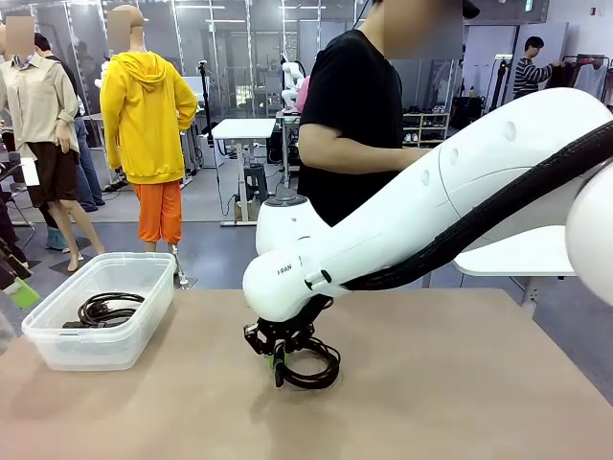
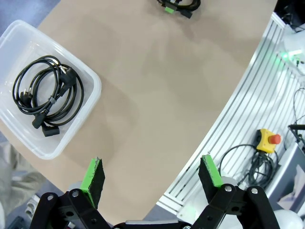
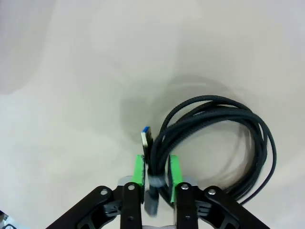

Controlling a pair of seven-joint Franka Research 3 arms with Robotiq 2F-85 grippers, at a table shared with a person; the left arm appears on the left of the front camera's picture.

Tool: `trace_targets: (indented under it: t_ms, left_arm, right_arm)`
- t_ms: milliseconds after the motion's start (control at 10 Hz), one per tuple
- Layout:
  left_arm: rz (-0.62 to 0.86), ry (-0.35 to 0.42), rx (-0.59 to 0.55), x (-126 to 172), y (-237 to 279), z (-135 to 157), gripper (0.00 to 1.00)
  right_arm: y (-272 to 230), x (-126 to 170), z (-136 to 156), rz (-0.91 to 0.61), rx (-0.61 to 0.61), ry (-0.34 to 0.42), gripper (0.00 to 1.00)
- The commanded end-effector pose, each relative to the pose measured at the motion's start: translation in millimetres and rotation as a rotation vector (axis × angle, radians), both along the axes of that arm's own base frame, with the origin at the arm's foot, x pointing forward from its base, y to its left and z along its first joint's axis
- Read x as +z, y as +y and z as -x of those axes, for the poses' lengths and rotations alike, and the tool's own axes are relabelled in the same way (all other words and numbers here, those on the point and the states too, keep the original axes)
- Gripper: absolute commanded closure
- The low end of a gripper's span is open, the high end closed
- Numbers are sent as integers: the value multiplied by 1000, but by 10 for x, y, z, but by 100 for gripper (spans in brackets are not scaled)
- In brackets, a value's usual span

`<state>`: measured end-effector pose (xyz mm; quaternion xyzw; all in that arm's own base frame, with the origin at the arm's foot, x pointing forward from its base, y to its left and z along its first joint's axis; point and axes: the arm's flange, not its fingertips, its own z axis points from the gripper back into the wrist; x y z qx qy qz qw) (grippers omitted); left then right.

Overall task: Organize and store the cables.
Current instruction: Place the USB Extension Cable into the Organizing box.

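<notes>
Near the middle of the tan table (image 1: 460, 383) lies a thin black braided cable (image 3: 158, 145), wound into a flat oval coil. In the right wrist view its long axis runs obliquely away from the right gripper (image 3: 156, 162). Its blue-tipped plug (image 3: 146, 136) points straight out along the fingers' line. Judged light, limp and springy, the coil is best taken at its bound neck, where the strands gather. The green-padded fingers flank that neck closely; whether they press it cannot be told. Well apart, a clear plastic bin (image 1: 57, 345) holds another black coiled cable (image 1: 107, 309). The left gripper (image 2: 152, 167) hovers above the table, fingers spread wide.
</notes>
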<state>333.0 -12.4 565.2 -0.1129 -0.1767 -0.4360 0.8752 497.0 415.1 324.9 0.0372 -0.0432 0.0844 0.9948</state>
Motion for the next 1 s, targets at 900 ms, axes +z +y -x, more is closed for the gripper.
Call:
trace_targets:
  t_ms: [900]
  left_arm:
    - [68,181,149,195,-837,-276,0]
  right_arm:
    - [-1815,975,388,-95,301,-120,0]
